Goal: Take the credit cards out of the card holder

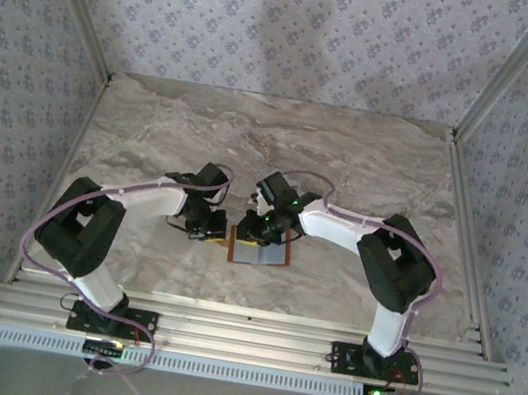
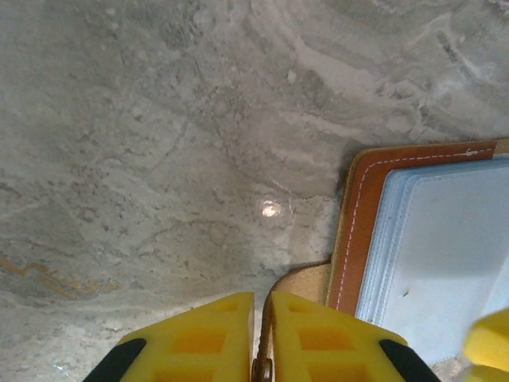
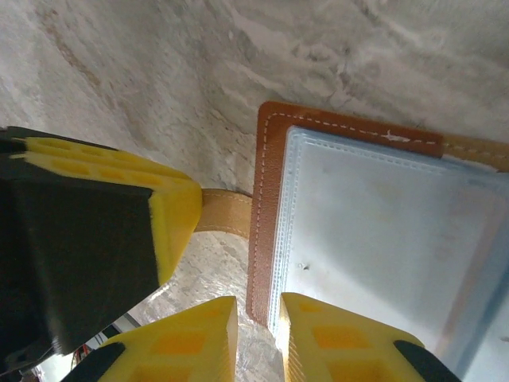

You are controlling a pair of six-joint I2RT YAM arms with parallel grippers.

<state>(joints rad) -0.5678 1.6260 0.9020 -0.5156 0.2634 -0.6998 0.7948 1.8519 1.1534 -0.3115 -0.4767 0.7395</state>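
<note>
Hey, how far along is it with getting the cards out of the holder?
Done: the holder lies open on the table. In hand: the left gripper pinches its strap; the right gripper sits at that same edge. Left: pulling the cards; none is out yet.

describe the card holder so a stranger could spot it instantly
On the marble table, look toward the near edge, just right of the left gripper and beneath the right gripper. The card holder lies open there: the only flat orange-brown leather piece, white-stitched, with a pale grey-blue inside.
</note>
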